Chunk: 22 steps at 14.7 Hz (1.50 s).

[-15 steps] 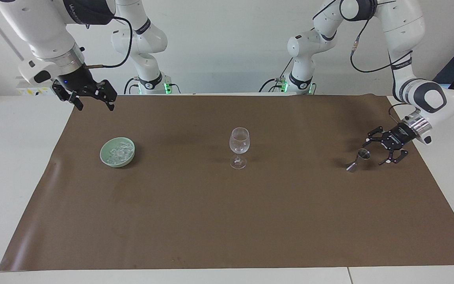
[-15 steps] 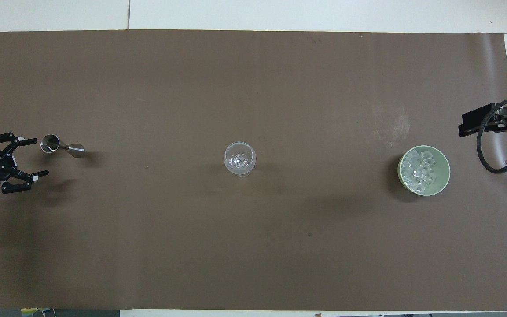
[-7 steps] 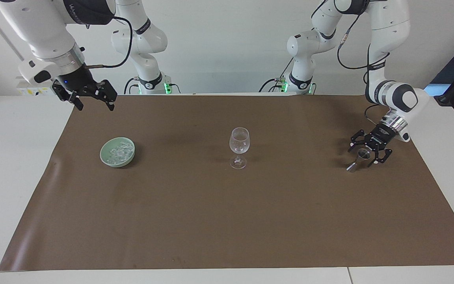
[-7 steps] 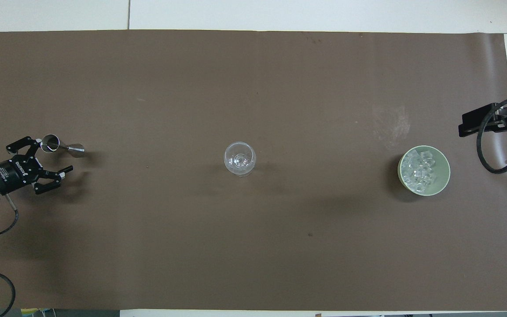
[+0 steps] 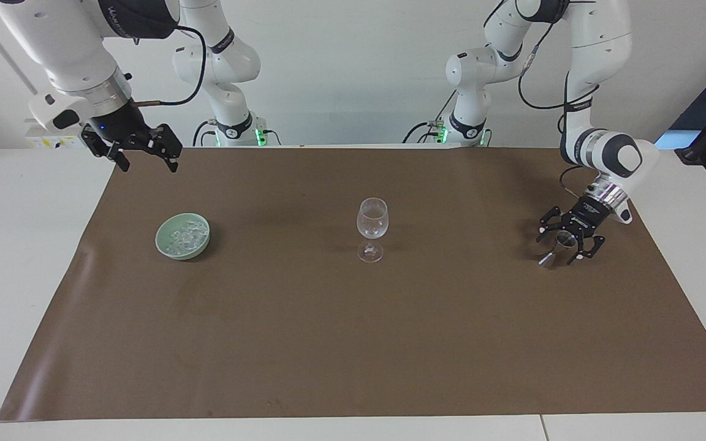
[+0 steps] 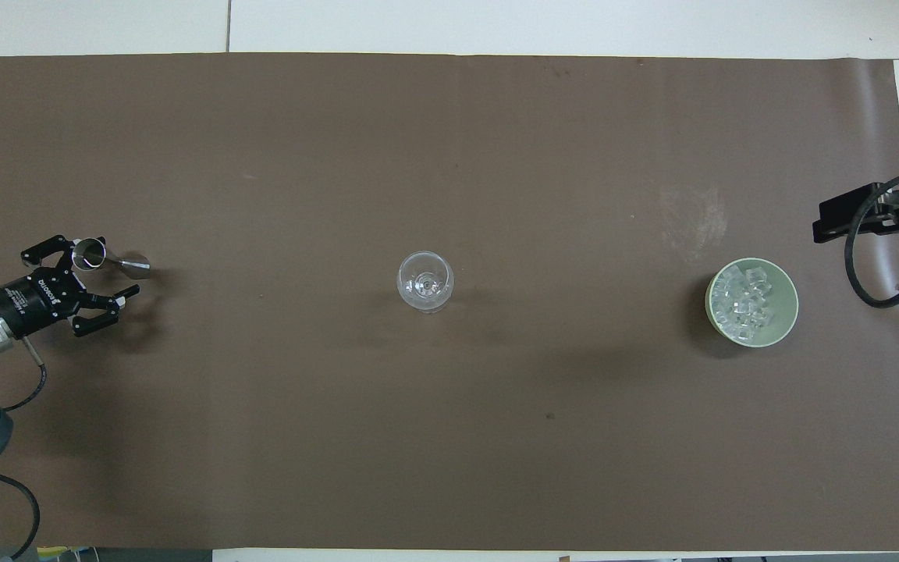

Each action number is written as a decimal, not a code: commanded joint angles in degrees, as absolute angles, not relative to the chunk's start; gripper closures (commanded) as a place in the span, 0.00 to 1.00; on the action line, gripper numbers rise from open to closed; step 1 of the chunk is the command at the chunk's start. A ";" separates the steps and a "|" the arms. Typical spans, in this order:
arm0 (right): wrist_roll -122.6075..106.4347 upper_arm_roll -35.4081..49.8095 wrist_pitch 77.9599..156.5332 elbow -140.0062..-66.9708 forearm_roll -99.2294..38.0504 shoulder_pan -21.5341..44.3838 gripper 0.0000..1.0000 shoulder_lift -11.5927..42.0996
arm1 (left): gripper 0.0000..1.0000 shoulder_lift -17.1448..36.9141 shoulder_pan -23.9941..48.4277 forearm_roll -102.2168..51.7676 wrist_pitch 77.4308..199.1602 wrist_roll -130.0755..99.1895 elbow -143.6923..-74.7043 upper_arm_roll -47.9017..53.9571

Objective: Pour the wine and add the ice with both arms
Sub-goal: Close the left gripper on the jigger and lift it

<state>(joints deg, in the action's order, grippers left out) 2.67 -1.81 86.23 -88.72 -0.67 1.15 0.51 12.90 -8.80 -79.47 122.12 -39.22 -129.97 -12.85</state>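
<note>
A clear stemmed wine glass (image 5: pixel 372 223) stands at the middle of the brown mat; it also shows in the overhead view (image 6: pixel 424 281). A small metal jigger (image 5: pixel 556 250) (image 6: pixel 111 261) stands toward the left arm's end. My left gripper (image 5: pixel 560 245) (image 6: pixel 102 268) is open and low, with its fingers on either side of the jigger's upper cup. The ice (image 5: pixel 185 234) (image 6: pixel 743 301) lies in a pale green bowl (image 5: pixel 160 242) (image 6: pixel 790 312) toward the right arm's end. My right gripper (image 5: pixel 149 165) is open and empty. It waits raised over the mat's edge, at the bowl's end.
The brown mat (image 5: pixel 353 337) covers most of the white table. In the overhead view only a black part of the right hand with its cable (image 6: pixel 855 215) shows at the edge. No bottle is in view.
My left gripper has swung in from the table's end toward the jigger and now straddles its upper cup. The right arm, glass and bowl have not moved.
</note>
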 commanded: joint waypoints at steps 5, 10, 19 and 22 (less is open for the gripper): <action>0.97 -1.49 87.45 -90.44 -0.62 0.62 0.00 -0.62 | 1.00 11.78 -8.43 -82.88 124.10 -38.50 -130.87 -13.01; 0.97 -1.49 87.45 -90.53 -0.70 0.62 0.00 -0.70 | 1.00 11.60 -8.96 -83.32 123.40 -38.58 -130.87 -13.01; -0.70 -1.58 87.54 -92.11 -0.62 0.61 0.00 -1.49 | 1.00 2.30 -5.46 -84.02 121.82 -46.93 -131.66 -13.18; -0.70 -1.58 88.68 -94.74 -0.53 0.70 0.00 -2.72 | 1.00 -0.43 -1.16 -84.02 122.08 -47.37 -132.19 -13.18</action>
